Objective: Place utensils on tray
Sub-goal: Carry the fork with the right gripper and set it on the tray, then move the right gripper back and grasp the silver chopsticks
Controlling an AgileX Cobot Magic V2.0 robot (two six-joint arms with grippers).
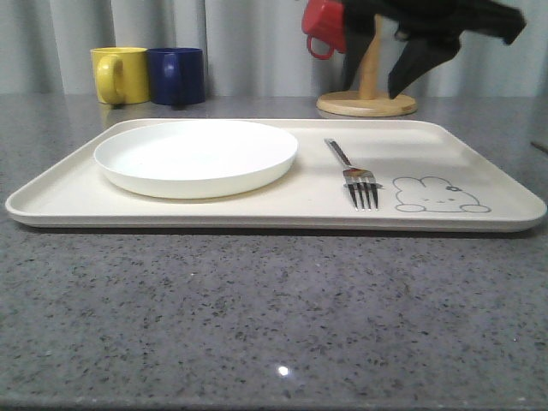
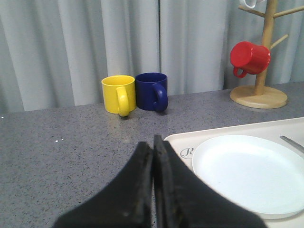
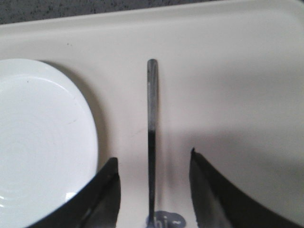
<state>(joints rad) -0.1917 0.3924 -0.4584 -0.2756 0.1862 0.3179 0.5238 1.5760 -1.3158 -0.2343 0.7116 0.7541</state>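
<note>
A silver four-tined fork (image 1: 353, 171) lies flat on the cream tray (image 1: 479, 163), tines toward the front, between the white plate and the rabbit drawing. My right gripper (image 1: 378, 84) hangs open well above it. In the right wrist view its fingers (image 3: 153, 156) stand on either side of the fork handle (image 3: 152, 109) without touching it, over the tray (image 3: 228, 71). My left gripper (image 2: 151, 141) is shut with nothing in it, over the grey table just off the tray's corner (image 2: 237, 129). The fork's handle end (image 2: 292, 142) peeks in at the edge of the left wrist view.
A round white plate (image 1: 195, 156) takes up the tray's left half. Yellow (image 1: 120, 75) and blue (image 1: 177, 75) mugs stand at the back left. A wooden mug tree (image 1: 366, 103) with a red mug (image 1: 324, 30) stands behind the tray. Grey curtains close the back.
</note>
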